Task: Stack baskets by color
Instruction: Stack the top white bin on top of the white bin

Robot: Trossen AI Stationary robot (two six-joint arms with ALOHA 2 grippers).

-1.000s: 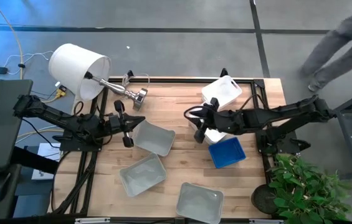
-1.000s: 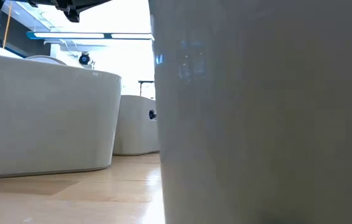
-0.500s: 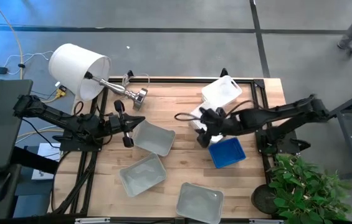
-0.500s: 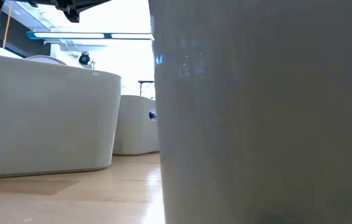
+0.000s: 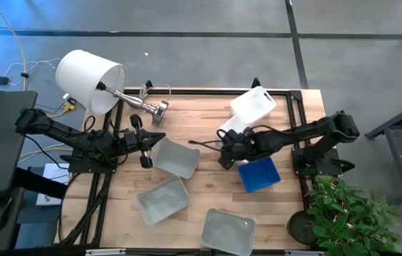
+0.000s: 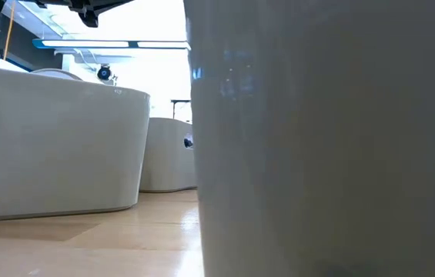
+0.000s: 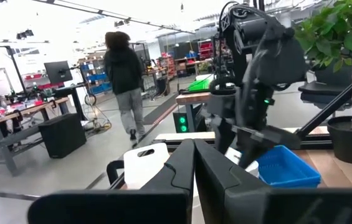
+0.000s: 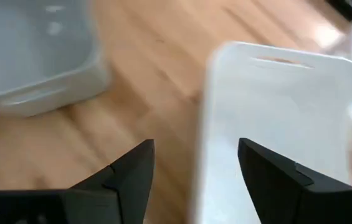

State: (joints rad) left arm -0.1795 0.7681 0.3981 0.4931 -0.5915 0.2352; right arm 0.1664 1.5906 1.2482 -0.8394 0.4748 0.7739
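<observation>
My right gripper (image 5: 224, 156) (image 8: 194, 180) hangs open, fingers slanting down, over the near-left edge of a white basket (image 5: 232, 128) (image 8: 275, 112). One finger is over the wood, the other over the basket's inside. A second white basket (image 5: 254, 104) lies behind it at the far right, and a blue basket (image 5: 260, 174) sits on the table just nearer. Three pale grey baskets (image 5: 176, 158) (image 5: 163, 199) (image 5: 228, 231) rest on the table's middle and near part. My left gripper (image 5: 156, 140) (image 7: 194, 168) waits shut at the table's left, beside the farthest grey basket.
A large white lampshade on a metal stand (image 5: 87, 80) lies tipped at the far left corner. A potted plant (image 5: 346, 213) stands off the near right corner. Bare wood (image 5: 208, 178) lies between the grey baskets and the blue one. A person (image 7: 124, 81) walks in the room beyond.
My right gripper has sunk toward the table and tipped its fingers from nearly level to slanting steeply down, shifting a little toward the table's near side. My left arm has kept still.
</observation>
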